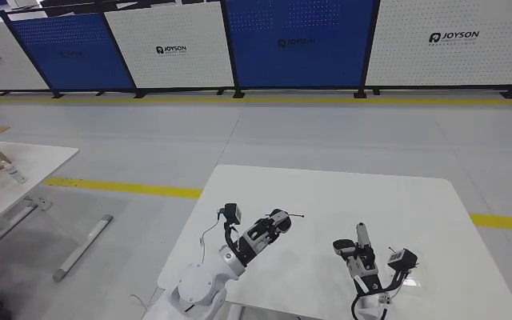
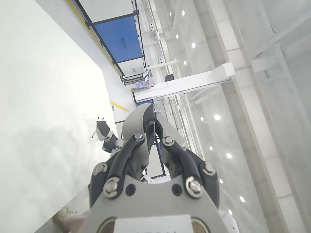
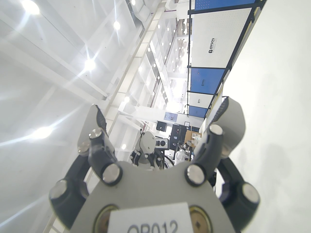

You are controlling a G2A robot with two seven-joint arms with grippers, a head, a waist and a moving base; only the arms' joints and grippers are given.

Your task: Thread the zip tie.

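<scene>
In the top view a thin dark zip tie (image 1: 295,214) sticks out sideways from the tip of my left gripper (image 1: 282,218), above the white table (image 1: 344,192). The left wrist view shows my left gripper (image 2: 153,112) shut, its black pads (image 2: 148,122) pressed together; the tie itself cannot be made out there. My right gripper (image 1: 361,234) stands a short way to the right, near the table's front edge. It is turned on its side and open (image 3: 161,109), with nothing between its fingers (image 3: 227,112). Each wrist view shows the other arm farther off.
The table top has a rounded far-right corner (image 2: 97,66) and bare surface beyond both arms. Behind it lie grey floor with a yellow line (image 1: 120,187) and blue and white partition panels (image 1: 296,40). Another table (image 1: 28,164) stands far left.
</scene>
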